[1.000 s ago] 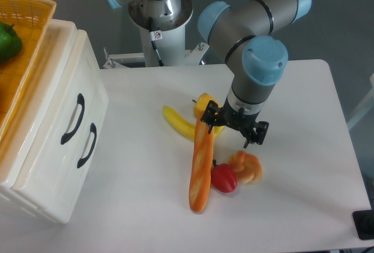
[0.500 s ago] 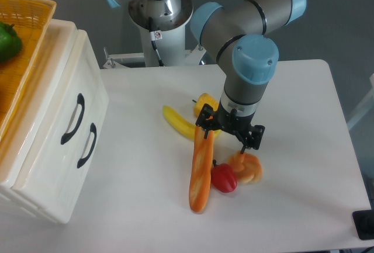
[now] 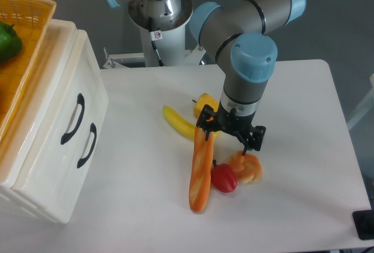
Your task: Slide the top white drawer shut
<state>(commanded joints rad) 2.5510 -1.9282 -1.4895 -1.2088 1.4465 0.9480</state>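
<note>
- Your gripper (image 3: 229, 135) hangs over the baguette (image 3: 201, 168) mid-table, fingers spread apart, gripping nothing.
- The top white drawer (image 3: 65, 107) sits at the far left of your camera view, well apart from the gripper.

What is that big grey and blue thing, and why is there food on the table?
That is a robot arm. Its grey tubes join at blue caps like elbows, so it can bend. At the end is its hand, two black fingers for grabbing. The fingers are spread apart and hold nothing. One camera looks down at the table from the front.

Under the hand lies pretend food: a long baguette, a banana, a yellow pepper, a red pepper and a croissant.

On the left stands a white cabinet with two drawers. The robot's job is about the top white drawer, the one with the upper black handle. On top sits an orange basket with something green inside.
</note>
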